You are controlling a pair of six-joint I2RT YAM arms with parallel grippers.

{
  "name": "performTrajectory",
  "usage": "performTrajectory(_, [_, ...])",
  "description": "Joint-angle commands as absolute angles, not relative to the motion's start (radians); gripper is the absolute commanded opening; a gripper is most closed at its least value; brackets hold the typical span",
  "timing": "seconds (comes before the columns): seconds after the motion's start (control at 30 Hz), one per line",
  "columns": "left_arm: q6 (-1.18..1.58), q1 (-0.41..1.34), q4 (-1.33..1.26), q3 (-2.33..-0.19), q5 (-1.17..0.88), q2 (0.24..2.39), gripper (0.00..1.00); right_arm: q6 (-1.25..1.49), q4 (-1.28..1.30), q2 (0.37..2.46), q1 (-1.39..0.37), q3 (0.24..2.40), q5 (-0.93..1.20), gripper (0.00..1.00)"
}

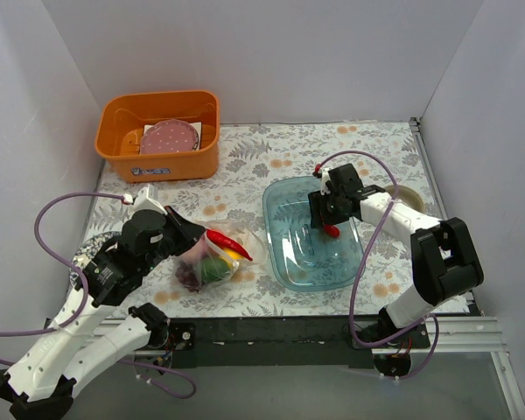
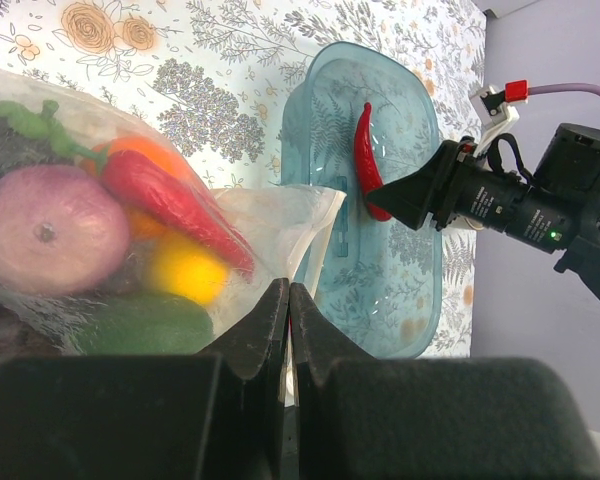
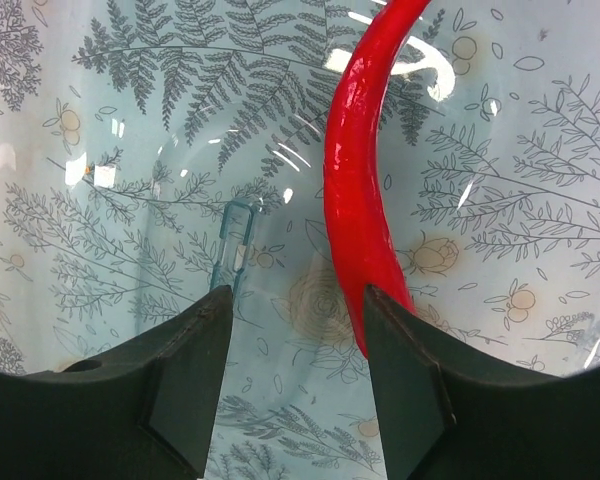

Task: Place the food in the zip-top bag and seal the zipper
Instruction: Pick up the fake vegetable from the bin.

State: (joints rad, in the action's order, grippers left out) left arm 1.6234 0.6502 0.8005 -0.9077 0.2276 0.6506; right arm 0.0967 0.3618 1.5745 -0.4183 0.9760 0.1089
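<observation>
I am at the last pick of the loading step. My right fingers are down inside the blue tray, spread apart and holding nothing. The loose red chili lies on the tray floor with its tip just beside the inner face of one finger, not squarely in the gap. My left fingers are clenched together on the near edge of the zip-top bag, as far as I can judge from the film running into them. The bag lies on the table just left of the tray, its mouth turned toward the tray.

It already holds most of the food: a second chili, a yellow lemon, a green fruit, a purple piece and an orange behind them.

Next, I think the right fingers must shift sideways to straddle the chili (it is thin and glossy, so a centred pinch matters), close, lift it over the tray rim and feed it into the mouth while my left side keeps the edge up. The zipper looks unsealed, and pressing it shut comes after that.
</observation>
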Motion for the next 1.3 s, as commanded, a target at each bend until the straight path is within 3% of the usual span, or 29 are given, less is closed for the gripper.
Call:
performTrajectory(0.0, [1.628, 0.652, 0.779, -0.907, 0.241, 0.63, 0.01, 0.081, 0.31, 1.537, -0.41, 0.942, 0.13, 0.64])
performTrajectory(0.4, [1.629, 0.653, 0.793, -0.902, 0.242, 0.618, 0.01, 0.071, 0.276, 1.574, -0.385, 0.942, 0.104, 0.62])
performTrajectory(0.73, [1.626, 0.652, 0.784, -0.896, 0.236, 0.62, 0.01, 0.069, 0.272, 1.585, -0.385, 0.902, 0.149, 0.47])
performTrajectory(0.9, [1.624, 0.652, 0.778, -0.893, 0.233, 0.624, 0.01, 0.061, 0.281, 1.58, -0.385, 0.89, 0.163, 0.47])
performTrajectory(1.13, [1.626, 0.653, 0.779, -0.891, 0.233, 0.62, 0.01, 0.066, 0.281, 1.56, -0.385, 0.88, 0.222, 0.24])
performTrajectory(1.27, [1.624, 0.652, 0.776, -0.891, 0.229, 0.626, 0.01, 0.08, 0.287, 1.502, -0.385, 0.89, 0.279, 0.19])
